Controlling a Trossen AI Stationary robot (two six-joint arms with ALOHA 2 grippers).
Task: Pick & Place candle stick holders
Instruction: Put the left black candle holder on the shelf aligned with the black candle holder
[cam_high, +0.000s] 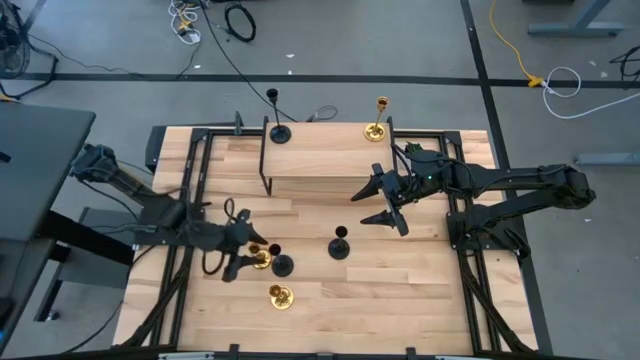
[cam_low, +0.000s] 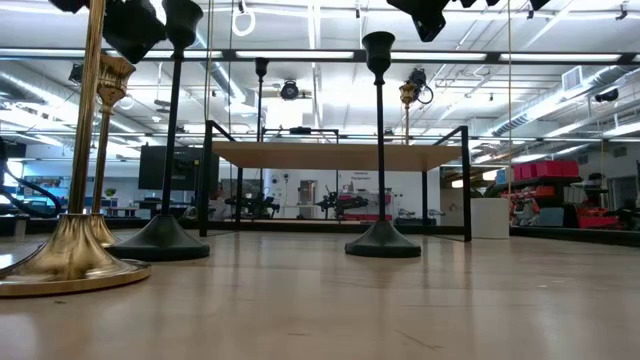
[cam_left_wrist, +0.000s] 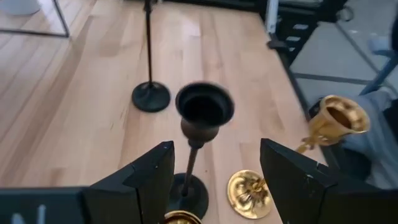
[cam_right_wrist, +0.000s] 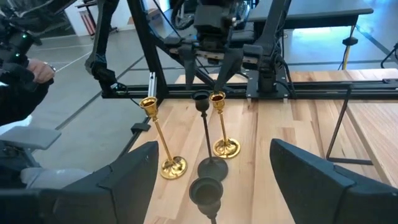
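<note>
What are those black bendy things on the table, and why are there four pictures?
They are two robot arms. One camera looks down from above, one sits low on the table, and one rides on each arm's wrist. The wooden table has a small raised shelf at the back. A black candle holder and a gold one stand there. Four more stand in front. The left gripper is open around a gold holder but not gripping it. The right gripper is open and empty.

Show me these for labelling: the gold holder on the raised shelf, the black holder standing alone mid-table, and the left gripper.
gold holder on the shelf (cam_high: 376, 131), high view, its round base.
lone black holder (cam_high: 339, 249), high view, its base.
left gripper (cam_high: 240, 245), high view, the gap between its open fingertips.
</note>
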